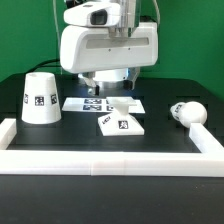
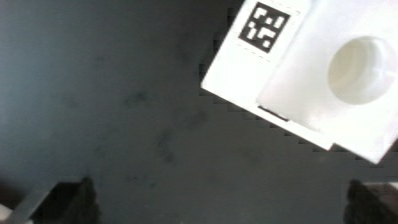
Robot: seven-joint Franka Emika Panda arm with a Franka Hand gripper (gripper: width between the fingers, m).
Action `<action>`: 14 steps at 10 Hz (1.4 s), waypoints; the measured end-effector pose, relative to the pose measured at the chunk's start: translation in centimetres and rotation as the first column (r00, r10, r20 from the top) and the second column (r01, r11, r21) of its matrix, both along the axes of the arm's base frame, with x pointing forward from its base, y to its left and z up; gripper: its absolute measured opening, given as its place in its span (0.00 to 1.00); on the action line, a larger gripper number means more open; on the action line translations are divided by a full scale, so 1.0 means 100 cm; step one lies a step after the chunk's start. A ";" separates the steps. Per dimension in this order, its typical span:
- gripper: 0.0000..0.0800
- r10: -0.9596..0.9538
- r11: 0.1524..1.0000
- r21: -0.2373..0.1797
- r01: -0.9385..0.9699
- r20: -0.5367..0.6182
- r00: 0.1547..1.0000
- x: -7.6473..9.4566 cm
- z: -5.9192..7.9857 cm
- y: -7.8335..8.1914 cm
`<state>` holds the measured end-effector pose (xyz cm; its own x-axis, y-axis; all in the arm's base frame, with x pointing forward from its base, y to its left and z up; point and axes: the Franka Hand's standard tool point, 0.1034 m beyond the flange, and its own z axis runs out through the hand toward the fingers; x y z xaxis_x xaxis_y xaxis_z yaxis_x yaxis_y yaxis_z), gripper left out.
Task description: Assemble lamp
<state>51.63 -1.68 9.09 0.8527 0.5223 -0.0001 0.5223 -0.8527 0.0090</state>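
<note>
The pyramid-shaped white lamp base (image 1: pixel 122 122) stands upright on the black table at the middle front, tags on its sloping sides. In the wrist view the base (image 2: pixel 294 75) shows its tag and a round socket hole. The cone shade (image 1: pixel 40 97) stands on its wide end at the exterior view's left. The round-headed bulb (image 1: pixel 186 113) lies on its side at the exterior view's right. My gripper (image 1: pixel 108 88) hangs above the table just behind the base, open and empty. In the wrist view my gripper (image 2: pixel 219 208) has its fingers wide apart over bare table, with the base off to one side.
The marker board (image 1: pixel 92 103) lies flat under the gripper, behind the base. A white raised border wall (image 1: pixel 110 158) runs along the table's front and both sides. A green backdrop stands behind the arm.
</note>
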 end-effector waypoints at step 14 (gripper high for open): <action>0.87 -0.371 0.928 0.022 0.371 -0.020 0.928 -0.044 -0.028 0.027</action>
